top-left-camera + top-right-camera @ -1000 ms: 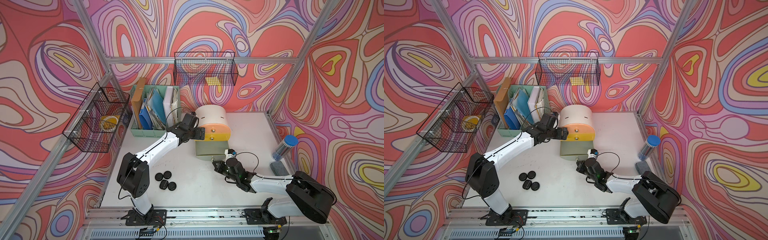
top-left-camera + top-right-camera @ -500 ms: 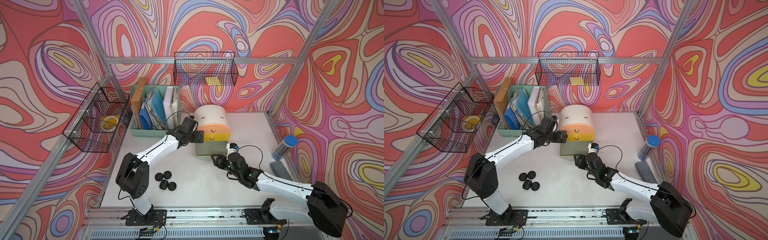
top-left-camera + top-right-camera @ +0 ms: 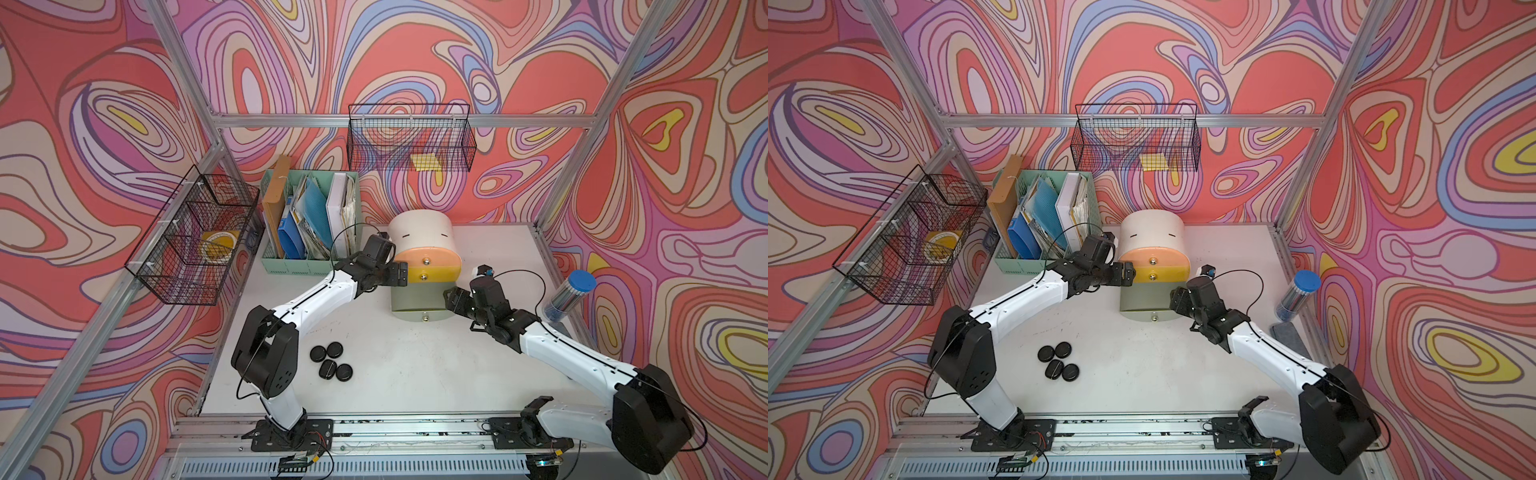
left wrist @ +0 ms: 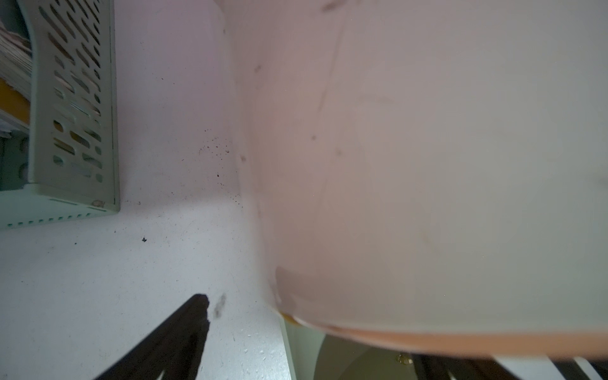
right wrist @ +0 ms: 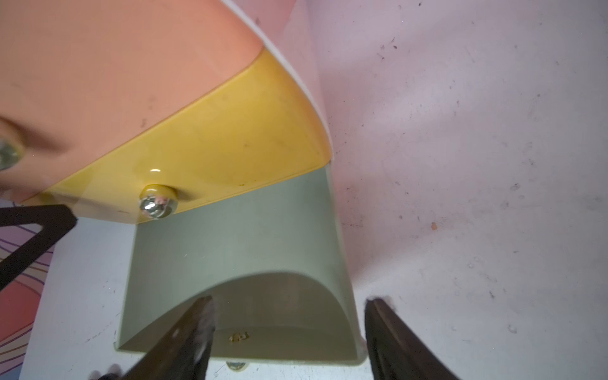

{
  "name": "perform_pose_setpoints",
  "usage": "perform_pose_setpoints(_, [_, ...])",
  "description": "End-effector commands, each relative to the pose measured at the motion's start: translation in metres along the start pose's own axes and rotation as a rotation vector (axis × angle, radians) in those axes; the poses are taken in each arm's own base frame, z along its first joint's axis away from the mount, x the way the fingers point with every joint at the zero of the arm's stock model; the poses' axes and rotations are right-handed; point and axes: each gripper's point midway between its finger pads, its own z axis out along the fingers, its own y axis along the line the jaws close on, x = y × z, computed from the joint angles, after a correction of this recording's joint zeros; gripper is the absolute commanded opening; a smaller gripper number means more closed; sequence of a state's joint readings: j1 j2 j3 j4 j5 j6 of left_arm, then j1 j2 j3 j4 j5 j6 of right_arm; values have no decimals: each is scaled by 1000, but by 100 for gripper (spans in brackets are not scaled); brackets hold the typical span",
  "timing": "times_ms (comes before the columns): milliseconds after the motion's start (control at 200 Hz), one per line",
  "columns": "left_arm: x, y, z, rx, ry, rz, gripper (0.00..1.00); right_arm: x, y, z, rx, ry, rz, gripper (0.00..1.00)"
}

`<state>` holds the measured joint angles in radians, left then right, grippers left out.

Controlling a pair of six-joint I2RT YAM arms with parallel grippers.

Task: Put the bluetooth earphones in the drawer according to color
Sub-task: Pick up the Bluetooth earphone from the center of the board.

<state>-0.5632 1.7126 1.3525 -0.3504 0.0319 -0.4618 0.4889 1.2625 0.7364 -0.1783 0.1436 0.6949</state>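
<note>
The drawer chest (image 3: 422, 232) stands at the back of the white table (image 3: 415, 374), with peach and yellow fronts shut. Its grey-green bottom drawer (image 3: 417, 301) (image 5: 230, 243) is pulled out, and only the knob's screw shows inside. Several black bluetooth earphones (image 3: 331, 360) (image 3: 1059, 360) lie in a cluster on the table's front left. My left gripper (image 3: 399, 274) (image 4: 309, 329) is open against the chest's left side. My right gripper (image 3: 451, 299) (image 5: 289, 301) is open and empty, its fingers either side of the open drawer's right wall.
A mint-green file holder (image 3: 309, 232) (image 4: 72, 115) stands left of the chest. Black wire baskets hang on the left wall (image 3: 195, 241) and the back wall (image 3: 409, 139). A clear tube with a blue cap (image 3: 569, 295) leans at the right edge, beside a grey pad (image 3: 1289, 336).
My right gripper went from shut to open and moved from the front of the bottom drawer to its right side. The left arm has hardly shifted.
</note>
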Motion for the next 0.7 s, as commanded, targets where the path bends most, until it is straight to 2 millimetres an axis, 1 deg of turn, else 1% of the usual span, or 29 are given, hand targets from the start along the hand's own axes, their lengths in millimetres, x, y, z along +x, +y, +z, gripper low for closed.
perform_pose_setpoints(0, [-5,-2,-7,17,-27,-11,96,3,-21,11,108,32,-59,73])
perform_pose_setpoints(150, [-4,0,-7,9,-24,-12,96,10,-27,21,147,68,-78,73])
perform_pose_setpoints(275, [-4,-3,-15,31,-30,-23,96,15,-36,18,175,73,-81,72])
perform_pose_setpoints(366, [-4,-8,-30,68,-52,-38,96,10,-37,9,178,45,-88,72])
perform_pose_setpoints(466, [0,-5,-50,79,-82,-58,97,0,-27,-1,129,18,-105,73])
perform_pose_setpoints(596, [10,9,-77,35,-105,-81,99,-8,-17,-12,80,-9,-118,80])
perform_pose_setpoints(661, [23,22,-87,-6,-103,-109,99,-11,-17,-18,83,-17,-112,85])
perform_pose_setpoints(696, [32,30,-92,-36,-99,-133,99,-13,-19,-21,97,-21,-108,90])
